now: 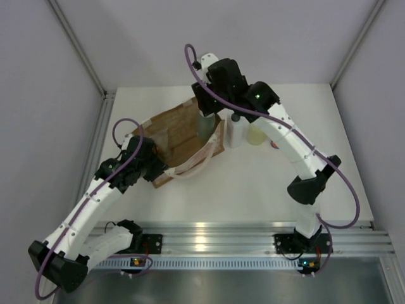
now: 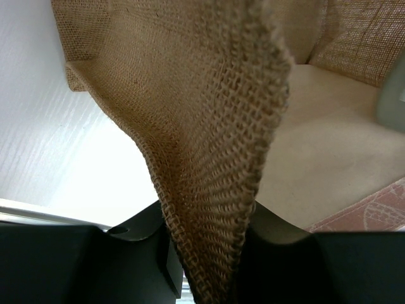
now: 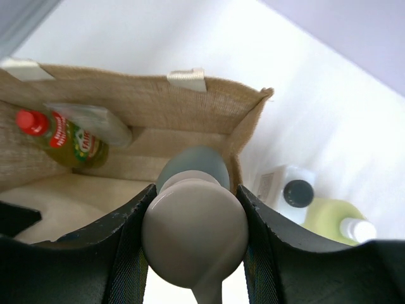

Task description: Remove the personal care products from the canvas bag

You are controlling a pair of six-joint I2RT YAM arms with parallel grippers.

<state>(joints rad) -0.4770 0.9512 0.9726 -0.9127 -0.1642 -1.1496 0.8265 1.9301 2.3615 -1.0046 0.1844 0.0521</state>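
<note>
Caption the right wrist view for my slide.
Right pincer shut on the pump bottle at the bag corner; yellow bottle inside, white bottle and green bottle out on the table.

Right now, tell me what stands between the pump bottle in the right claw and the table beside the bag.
One side of the canvas bag rises beside the pump bottle; just beyond it stand a white bottle and a yellow-green bottle.
</note>
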